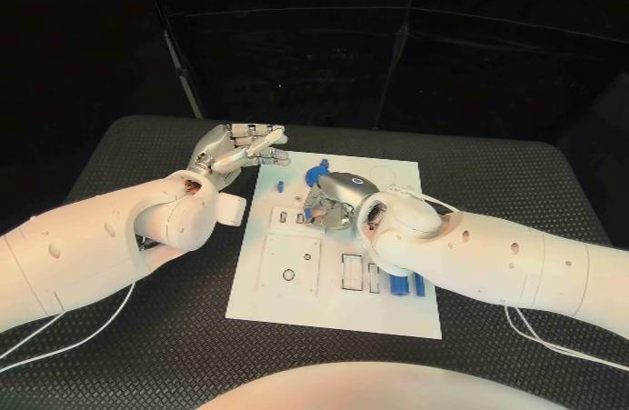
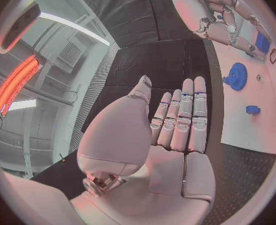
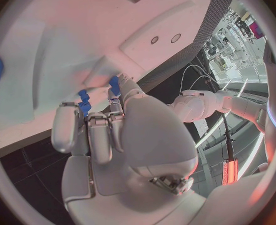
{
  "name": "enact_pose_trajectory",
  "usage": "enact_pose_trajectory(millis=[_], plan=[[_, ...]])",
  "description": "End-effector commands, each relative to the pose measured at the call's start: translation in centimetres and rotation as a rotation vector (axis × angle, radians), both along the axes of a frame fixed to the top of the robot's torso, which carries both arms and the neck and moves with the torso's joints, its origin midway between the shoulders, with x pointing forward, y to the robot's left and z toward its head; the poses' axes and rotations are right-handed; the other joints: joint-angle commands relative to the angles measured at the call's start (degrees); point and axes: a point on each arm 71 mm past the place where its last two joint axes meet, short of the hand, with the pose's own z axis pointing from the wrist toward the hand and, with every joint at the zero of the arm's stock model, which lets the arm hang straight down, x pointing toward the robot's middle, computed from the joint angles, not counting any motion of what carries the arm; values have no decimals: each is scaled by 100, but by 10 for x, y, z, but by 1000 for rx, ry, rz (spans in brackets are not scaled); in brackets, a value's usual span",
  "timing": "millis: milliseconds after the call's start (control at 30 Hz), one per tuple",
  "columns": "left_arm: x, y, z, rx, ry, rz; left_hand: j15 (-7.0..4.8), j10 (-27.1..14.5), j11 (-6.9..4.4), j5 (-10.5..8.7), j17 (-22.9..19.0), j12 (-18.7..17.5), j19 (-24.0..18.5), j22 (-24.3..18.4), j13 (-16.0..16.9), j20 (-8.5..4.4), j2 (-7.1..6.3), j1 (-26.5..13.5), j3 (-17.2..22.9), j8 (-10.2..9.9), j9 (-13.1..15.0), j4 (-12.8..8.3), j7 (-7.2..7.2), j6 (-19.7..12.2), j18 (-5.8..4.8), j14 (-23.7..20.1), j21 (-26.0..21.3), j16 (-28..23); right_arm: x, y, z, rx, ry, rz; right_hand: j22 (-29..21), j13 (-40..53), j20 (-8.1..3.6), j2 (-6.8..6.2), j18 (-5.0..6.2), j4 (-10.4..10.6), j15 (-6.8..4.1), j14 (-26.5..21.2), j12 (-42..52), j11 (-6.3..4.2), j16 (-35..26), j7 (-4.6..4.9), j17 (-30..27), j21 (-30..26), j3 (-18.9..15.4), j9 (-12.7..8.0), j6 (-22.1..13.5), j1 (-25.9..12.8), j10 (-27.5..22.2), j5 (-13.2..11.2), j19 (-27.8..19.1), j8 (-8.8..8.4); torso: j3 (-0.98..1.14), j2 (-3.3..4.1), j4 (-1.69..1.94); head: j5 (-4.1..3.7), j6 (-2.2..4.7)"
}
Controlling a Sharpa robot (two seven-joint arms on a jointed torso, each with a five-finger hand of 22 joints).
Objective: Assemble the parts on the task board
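Right hand: silver many-fingered right hand [image 1: 334,201] is down on the middle of the white plastic task board [image 1: 394,312], fingers curled close around a small blue plastic part [image 3: 83,104] — pinched at the fingertips, as the right wrist view shows it.
Left hand: silver many-fingered left hand [image 1: 239,152] is raised at the board's far left corner, fingers straight and side by side, palm bare, holding nothing.
Loose parts: blue toothed gear wheel [image 2: 237,76] stands near the board's far edge; a small blue block [image 2: 252,109] lies near the board's left edge; slim blue bars [image 1: 401,285] lie beside the empty slots toward the near right corner.
Board: flat on the black rubber-textured table [image 1: 157,337], well inside its edges.
Step in hand: probably seating the pinched piece into a recess under the fingers — I cannot tell which recess.
Doing it well: keep the piece square to its seat, press straight down, ease off only once it sits flush; steady the board with the free hand should it slide.
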Motion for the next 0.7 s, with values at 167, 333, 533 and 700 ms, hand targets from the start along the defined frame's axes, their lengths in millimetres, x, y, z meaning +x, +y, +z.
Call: enact_pose_trajectory(millis=[167,333,533,700], plan=[[0,-1,2,-5,-7,-13,-7,23,2,-38,10,-12,45,-7,8,-15,71,8,-13,-18,7,-6,-3,26,22,36,-28,-25,-1,1,-4,-45,11,14,-19,912,-30,-37,-24,-4,-38,573,-45,-31,6,-159,1443,-26,9,48,197,-106,225,17,-9,48,-2,0,3,-5,-14],[0,-1,2,-5,-7,-13,-7,23,2,-38,10,-12,45,-7,8,-15,71,8,-13,-18,7,-6,-3,26,22,36,-28,-25,-2,2,-7,-56,22,17,-22,908,-29,-48,-24,-2,-35,570,-50,-28,2,-154,1432,-29,8,45,183,-128,221,14,-11,39,0,-2,1,-7,-18],[0,0,2,-4,-7,-12,-7,23,2,-38,10,-12,45,-7,8,-15,71,8,-13,-18,7,-6,-3,26,22,36,-28,-25,-2,1,-10,-72,36,17,-30,900,-28,-55,-22,-1,-33,571,-58,-25,2,-151,1433,-33,8,42,174,-142,215,12,-16,32,1,1,1,-10,-28],[0,0,1,-4,-6,-11,-7,23,2,-38,10,-12,45,-7,8,-15,71,8,-13,-18,7,-6,-3,26,22,36,-28,-25,-1,0,-12,-81,43,15,-30,900,-28,-55,-22,-1,-33,571,-58,-25,2,-151,1433,-33,8,42,174,-142,215,12,-16,32,2,-2,-2,-15,-30]])
